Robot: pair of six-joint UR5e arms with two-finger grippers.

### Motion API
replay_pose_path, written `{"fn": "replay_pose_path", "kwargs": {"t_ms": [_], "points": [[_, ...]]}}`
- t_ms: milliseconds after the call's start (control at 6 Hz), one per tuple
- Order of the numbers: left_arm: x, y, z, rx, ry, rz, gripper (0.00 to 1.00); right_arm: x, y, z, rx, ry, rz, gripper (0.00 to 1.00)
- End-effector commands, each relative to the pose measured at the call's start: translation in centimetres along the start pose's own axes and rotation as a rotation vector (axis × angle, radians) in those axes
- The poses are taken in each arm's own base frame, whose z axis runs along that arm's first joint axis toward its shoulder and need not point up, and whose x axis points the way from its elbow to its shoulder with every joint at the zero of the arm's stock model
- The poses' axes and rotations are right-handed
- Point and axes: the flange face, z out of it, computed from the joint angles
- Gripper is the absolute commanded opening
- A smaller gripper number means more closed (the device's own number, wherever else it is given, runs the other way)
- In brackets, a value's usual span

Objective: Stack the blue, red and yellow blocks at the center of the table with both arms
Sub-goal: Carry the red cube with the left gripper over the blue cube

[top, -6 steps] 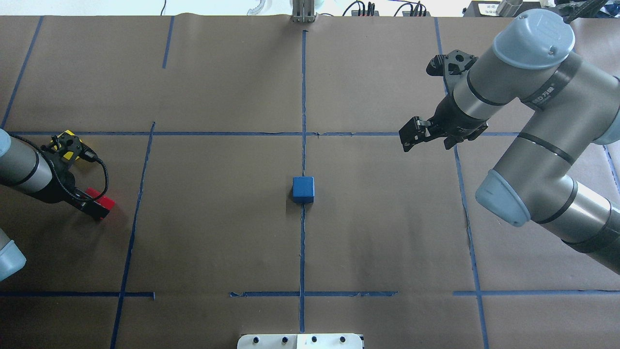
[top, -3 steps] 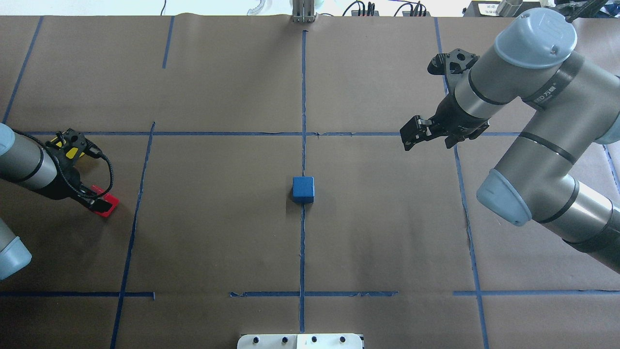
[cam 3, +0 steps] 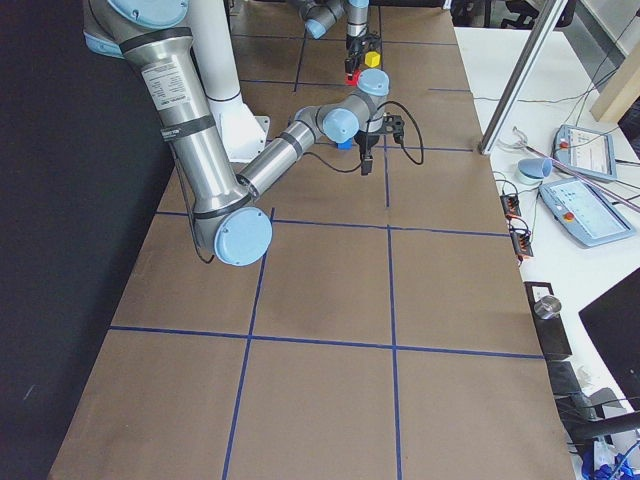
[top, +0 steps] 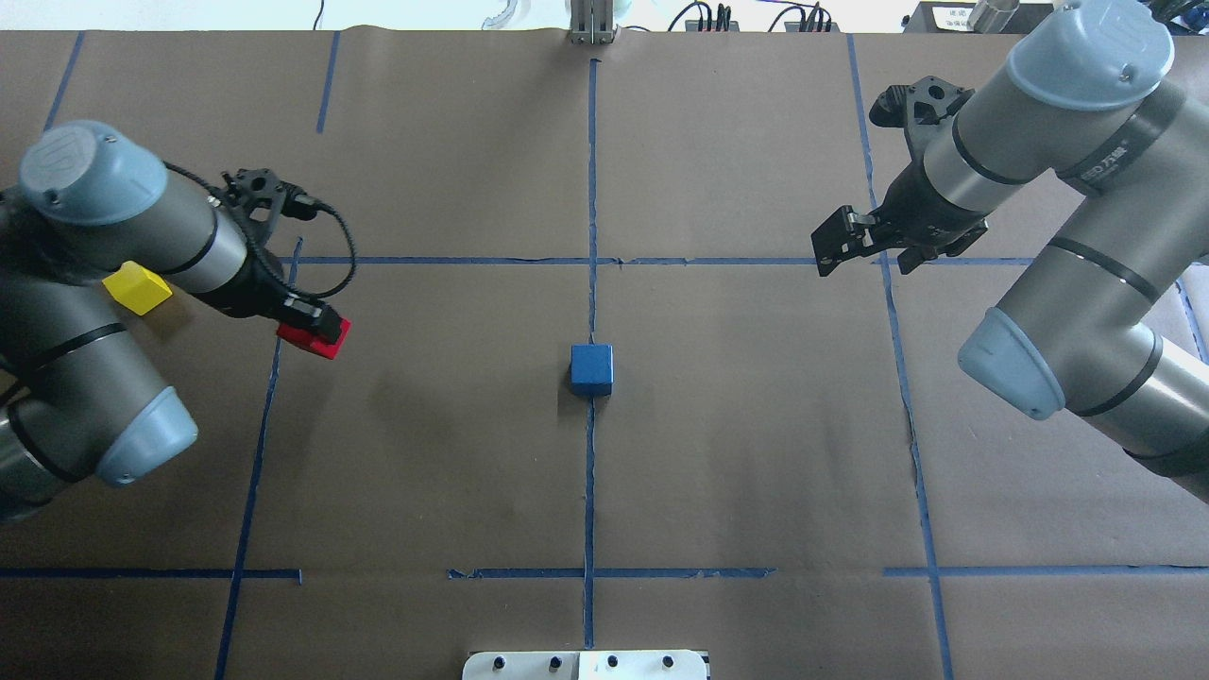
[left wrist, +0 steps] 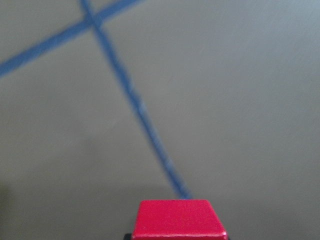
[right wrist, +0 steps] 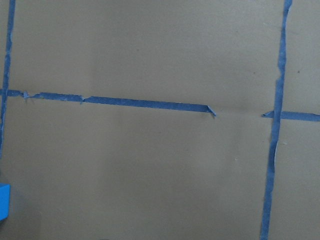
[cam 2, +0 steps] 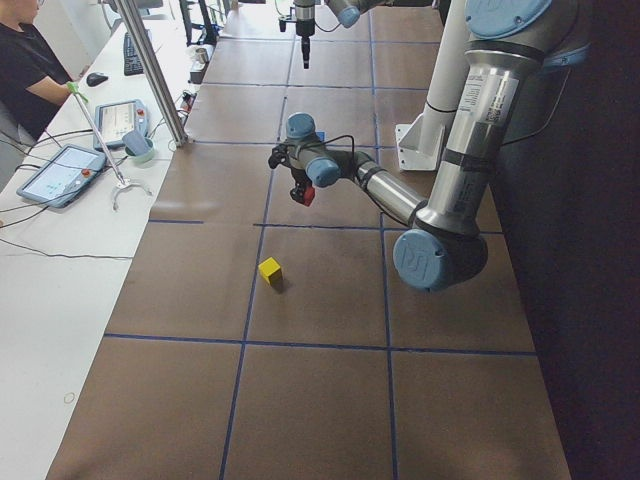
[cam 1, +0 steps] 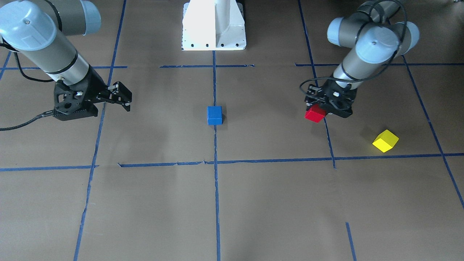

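Red block (top: pixel 308 341) in left hand (top: pixel 322 330)

Three blocks were counted: one red block (top: pixel 307 342) between my left jaws, one blue block (top: pixel 591 368) and one yellow block (top: pixel 138 288) outside them. I had two grippers: left gripper (top: pixel 319 331), right gripper (top: pixel 864 253).

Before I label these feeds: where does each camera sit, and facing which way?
Front-facing: across table, facing pedestal; right arm view-left, left arm view-right.
Overhead: behind pedestal, looking forward and down; both arms.
Exterior left: left table end; left arm near.
Exterior right: right table end; right arm near.
Left wrist: down at red block; no arm.
Right wrist: down at tape and blue block; no arm.
Shared: front-facing and overhead both show the blue block.
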Motion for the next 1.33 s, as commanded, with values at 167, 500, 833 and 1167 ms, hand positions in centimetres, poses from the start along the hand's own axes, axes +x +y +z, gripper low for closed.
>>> {"fn": "replay_pose_path", "kwargs": {"t_ms": [167,500,833,1167], "points": [[17.2,-3.3,0.3,-0.035,-0.024,-0.177,0.03,7.2,-0.6,-1.7,-0.025,-0.009,-0.043,1.0],[23.7,-8.2,2.1,-0.057,-0.042,-0.326,0.05,7.3,-0.5,-1.6,-0.027,-0.008,-0.04,1.0],[27.5,-7.1,4.1,-0.038,-0.073,-0.375,0.07,7.2,-0.5,-1.5,-0.027,-0.008,-0.04,1.0],[28.1,-7.2,4.4,-0.012,-0.091,-0.371,0.09,7.2,-0.5,-1.5,-0.027,-0.008,-0.041,1.0]]}}
